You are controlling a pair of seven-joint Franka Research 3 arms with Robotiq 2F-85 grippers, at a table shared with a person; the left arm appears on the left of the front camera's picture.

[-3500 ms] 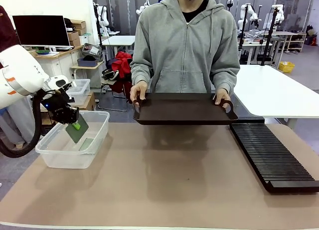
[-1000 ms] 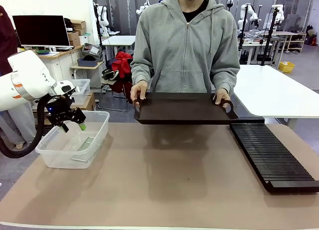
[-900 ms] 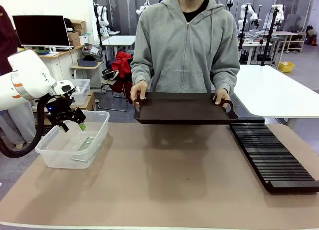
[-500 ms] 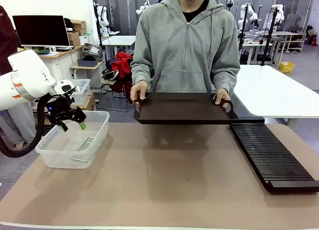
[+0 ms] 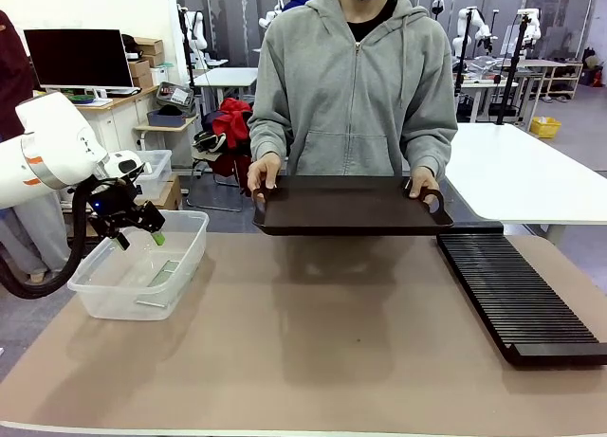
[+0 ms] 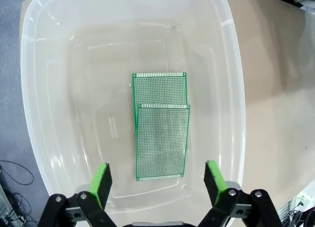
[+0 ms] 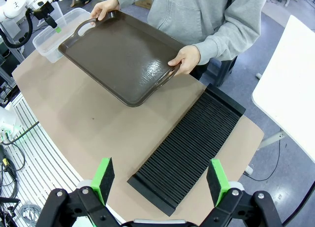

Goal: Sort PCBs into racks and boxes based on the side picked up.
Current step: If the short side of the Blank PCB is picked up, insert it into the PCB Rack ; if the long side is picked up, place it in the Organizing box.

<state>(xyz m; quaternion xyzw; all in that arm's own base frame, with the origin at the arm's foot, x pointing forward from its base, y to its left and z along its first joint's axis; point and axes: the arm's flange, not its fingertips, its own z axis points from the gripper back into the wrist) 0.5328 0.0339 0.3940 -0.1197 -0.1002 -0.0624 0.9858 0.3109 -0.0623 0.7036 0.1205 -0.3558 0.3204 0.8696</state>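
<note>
Front camera sat low at the robot's edge, facing the person [image 5: 353, 86] across the table [image 5: 313, 342], left wrist camera looked straight down, close over the tub [image 6: 231, 89], right wrist camera looked from high, sharing tray [image 7: 123, 57], rack [image 7: 192, 148], tub.

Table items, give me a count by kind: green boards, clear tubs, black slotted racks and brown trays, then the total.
PCBs: 2, overlapping flat on the tub floor
Clear tub: 1
Black slotted rack: 1
Brown tray: 1, held by the person at both handles
Total: 5
</note>
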